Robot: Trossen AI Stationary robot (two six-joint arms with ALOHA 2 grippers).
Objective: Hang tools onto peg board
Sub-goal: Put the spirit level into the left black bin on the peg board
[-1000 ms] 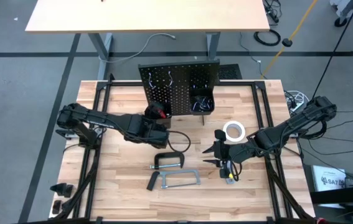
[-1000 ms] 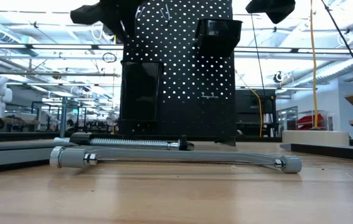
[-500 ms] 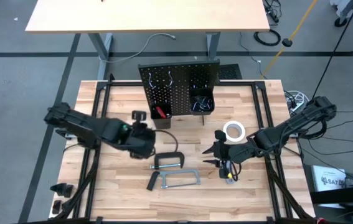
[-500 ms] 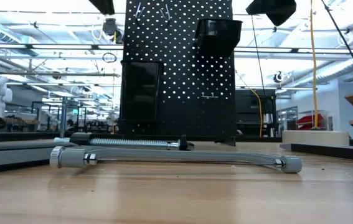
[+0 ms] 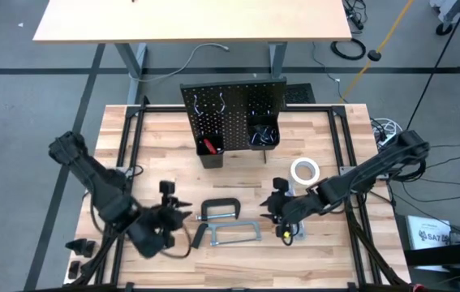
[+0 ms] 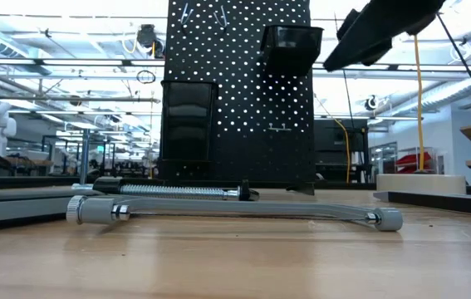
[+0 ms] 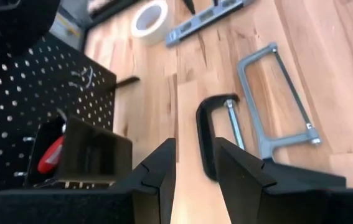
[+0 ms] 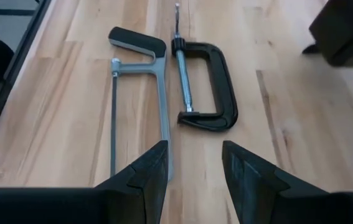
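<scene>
Tabletop (image 5: 238, 182): C-clamp (image 5: 221, 210), hacksaw (image 5: 234, 234) between both open hands.

text: "SA…" on white box at right | labels: none legible | tools, peg board: no readable markings

Beyond my butcher-block table (image 5: 156, 130) I see grey floor (image 5: 19, 105) marked with dark tape lines, a pale wooden desk (image 5: 189, 20) on grey legs, a yellow hanging cord, and what looks like a bright hall of shelving (image 6: 61, 124).
</scene>
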